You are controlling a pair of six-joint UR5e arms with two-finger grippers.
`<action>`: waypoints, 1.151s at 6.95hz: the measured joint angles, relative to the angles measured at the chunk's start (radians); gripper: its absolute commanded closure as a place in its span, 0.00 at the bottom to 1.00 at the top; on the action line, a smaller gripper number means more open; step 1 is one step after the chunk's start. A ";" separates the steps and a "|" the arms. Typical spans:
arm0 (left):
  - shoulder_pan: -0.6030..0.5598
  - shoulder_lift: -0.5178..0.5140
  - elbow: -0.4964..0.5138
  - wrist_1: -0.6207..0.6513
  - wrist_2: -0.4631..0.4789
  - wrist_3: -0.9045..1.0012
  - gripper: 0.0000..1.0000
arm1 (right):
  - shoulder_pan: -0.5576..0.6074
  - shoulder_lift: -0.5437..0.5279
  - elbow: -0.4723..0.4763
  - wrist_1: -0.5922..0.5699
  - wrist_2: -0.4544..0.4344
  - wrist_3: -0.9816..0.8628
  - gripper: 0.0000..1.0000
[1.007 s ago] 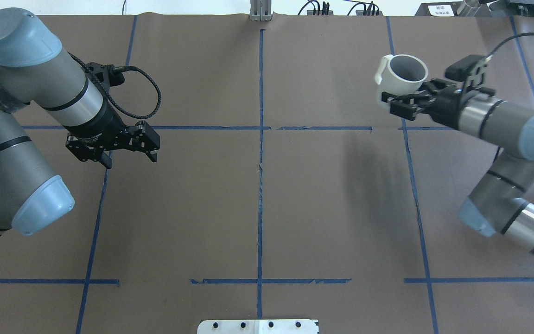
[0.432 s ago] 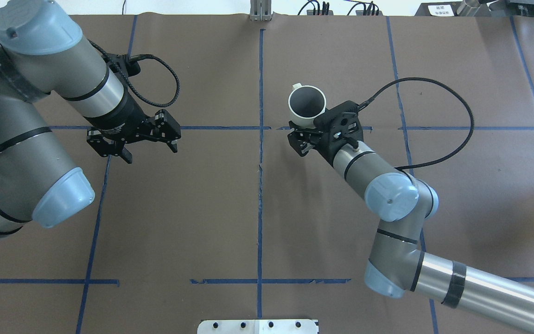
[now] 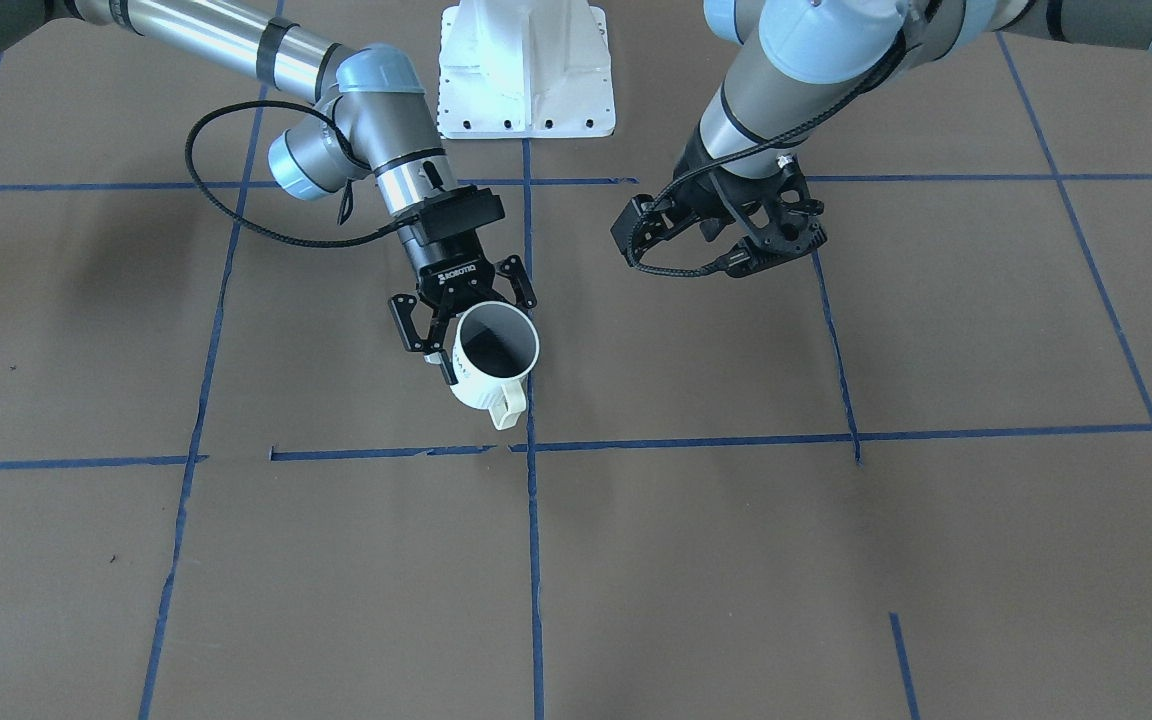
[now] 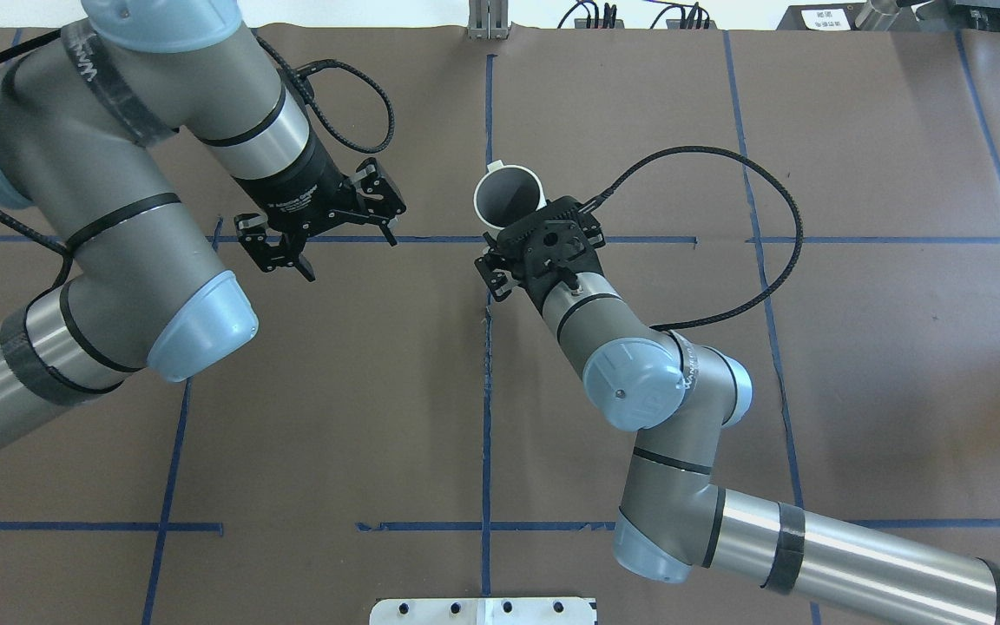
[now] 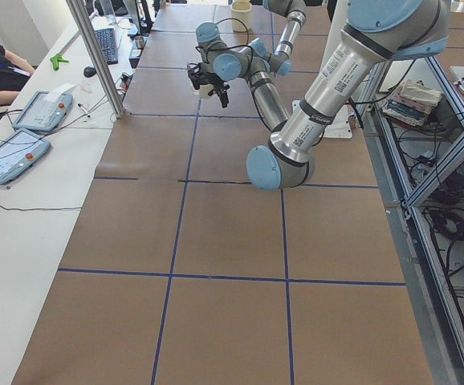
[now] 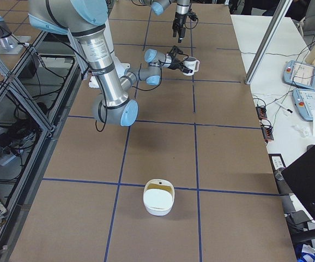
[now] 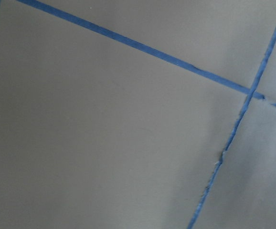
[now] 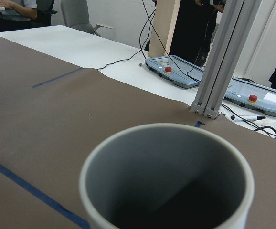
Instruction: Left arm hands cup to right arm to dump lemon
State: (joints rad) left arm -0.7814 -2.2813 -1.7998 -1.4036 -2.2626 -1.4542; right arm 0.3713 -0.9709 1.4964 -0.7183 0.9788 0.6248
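Exterior front-facing view: the right arm (image 3: pixel 376 90) has its claw (image 3: pixel 471 325) clamped across the body of the white cup (image 3: pixel 481 385). The cup's mouth faces up and its handle points away from the robot, just beside the centre tape line on the brown table (image 3: pixel 836 560). The cup is held clear of the table. From the right wrist, its grey inside falls into shadow. The left arm (image 4: pixel 118 174) holds its skeletal claw (image 4: pixel 351 256) spread wide and empty, near the cup but apart from it.
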 measured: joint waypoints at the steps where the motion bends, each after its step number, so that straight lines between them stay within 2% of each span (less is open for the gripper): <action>1: 0.000 -0.033 0.034 -0.005 0.000 -0.022 0.00 | -0.013 0.014 0.000 -0.021 -0.015 0.003 0.60; 3: 0.001 -0.075 0.104 -0.061 0.000 -0.057 0.00 | -0.035 0.020 0.003 -0.028 -0.023 0.002 0.56; 6: 0.010 -0.082 0.126 -0.100 0.000 -0.065 0.00 | -0.066 0.021 0.008 -0.022 -0.022 0.000 0.53; 8: 0.029 -0.082 0.140 -0.117 0.004 -0.067 0.01 | -0.072 0.029 0.010 -0.021 -0.022 0.000 0.47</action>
State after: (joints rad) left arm -0.7520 -2.3635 -1.6600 -1.5207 -2.2583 -1.5208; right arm 0.2989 -0.9423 1.5065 -0.7395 0.9572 0.6250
